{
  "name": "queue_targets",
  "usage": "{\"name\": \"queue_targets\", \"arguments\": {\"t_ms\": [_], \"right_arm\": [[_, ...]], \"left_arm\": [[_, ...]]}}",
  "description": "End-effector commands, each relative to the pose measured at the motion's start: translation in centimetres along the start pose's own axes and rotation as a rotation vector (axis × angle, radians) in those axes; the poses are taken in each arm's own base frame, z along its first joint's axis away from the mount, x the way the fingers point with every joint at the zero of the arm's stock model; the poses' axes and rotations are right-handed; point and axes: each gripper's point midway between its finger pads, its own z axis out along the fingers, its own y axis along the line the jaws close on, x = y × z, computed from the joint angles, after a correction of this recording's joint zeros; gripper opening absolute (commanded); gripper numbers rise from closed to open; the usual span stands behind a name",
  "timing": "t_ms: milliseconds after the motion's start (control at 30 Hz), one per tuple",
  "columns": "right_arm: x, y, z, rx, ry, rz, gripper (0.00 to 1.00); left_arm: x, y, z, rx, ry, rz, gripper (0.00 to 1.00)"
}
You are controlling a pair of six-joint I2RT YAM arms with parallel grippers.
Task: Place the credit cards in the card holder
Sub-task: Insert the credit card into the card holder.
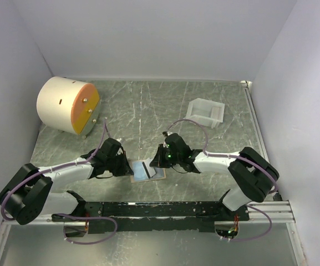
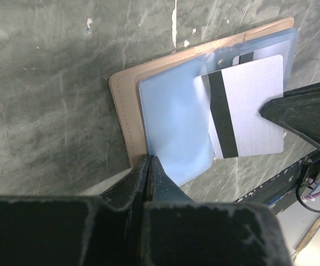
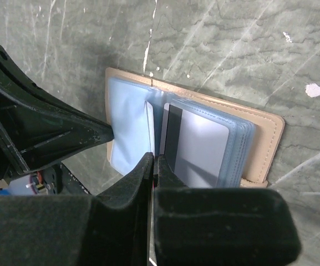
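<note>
The tan card holder lies open on the marbled table between my two grippers, its pale blue pockets facing up. My left gripper is shut on the near corner of one blue pocket leaf, which bulges upward. My right gripper is shut on a grey credit card with a black stripe. That card shows edge-on in the right wrist view, and its far edge sits among the pocket leaves. A second striped credit card lies in a right-hand pocket.
A big cream cylinder with an orange face stands at the back left. A white box-like tray sits at the back right. White walls enclose the table on three sides, and the arms' black base rail runs along the near edge.
</note>
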Motion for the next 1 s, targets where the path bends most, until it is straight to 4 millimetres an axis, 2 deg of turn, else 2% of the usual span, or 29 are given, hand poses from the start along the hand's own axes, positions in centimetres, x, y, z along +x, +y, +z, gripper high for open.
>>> {"name": "queue_targets", "arguments": {"t_ms": [0, 600, 967], "right_arm": [[1.0, -0.5, 0.4, -0.008, 0.009, 0.047, 0.00], [1.3, -0.4, 0.9, -0.062, -0.028, 0.175, 0.00], [0.5, -0.7, 0.5, -0.051, -0.091, 0.203, 0.00]], "left_arm": [[1.3, 0.9, 0.1, -0.016, 0.043, -0.010, 0.07], [2.2, 0.7, 0.2, 0.024, 0.053, -0.032, 0.07], [2.7, 0.4, 0.2, 0.052, 0.069, -0.060, 0.07]]}}
